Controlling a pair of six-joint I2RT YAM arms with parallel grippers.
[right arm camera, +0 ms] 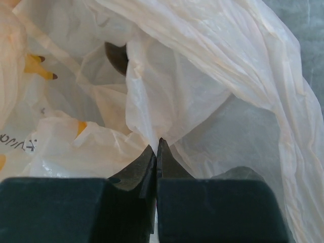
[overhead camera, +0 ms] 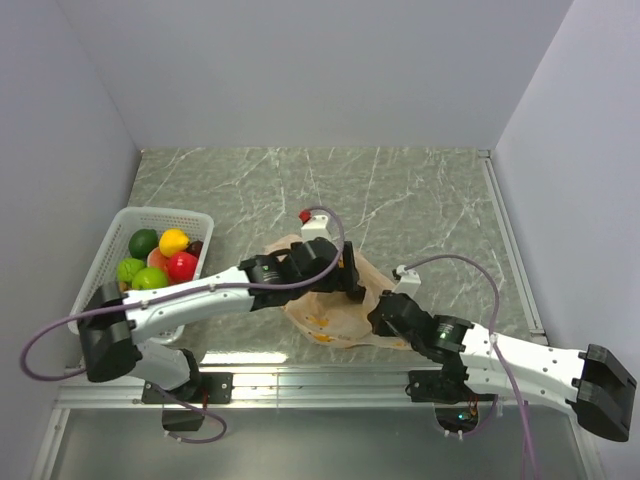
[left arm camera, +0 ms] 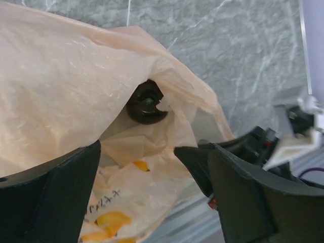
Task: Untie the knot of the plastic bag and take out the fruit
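Note:
The pale-peach plastic bag (overhead camera: 322, 318) lies crumpled in the middle of the table with its mouth open; no knot shows. My left gripper (overhead camera: 350, 280) hovers over it, open and empty (left arm camera: 136, 152), facing the bag's opening (left arm camera: 61, 91). A dark purple fruit (left arm camera: 147, 104) sits inside the opening. My right gripper (overhead camera: 376, 318) is shut on a fold of the bag's rim (right arm camera: 158, 144) at its right side. The dark fruit (right arm camera: 117, 56) also shows in the right wrist view, half hidden by the plastic (right arm camera: 192, 76).
A white lattice basket (overhead camera: 120, 225) at the left holds a yellow lemon (overhead camera: 173, 241), a red apple (overhead camera: 182, 266), green fruits (overhead camera: 143, 242) and others. A small red part is fixed to the left wrist. The table's metal front edge (overhead camera: 300, 375) runs below the bag.

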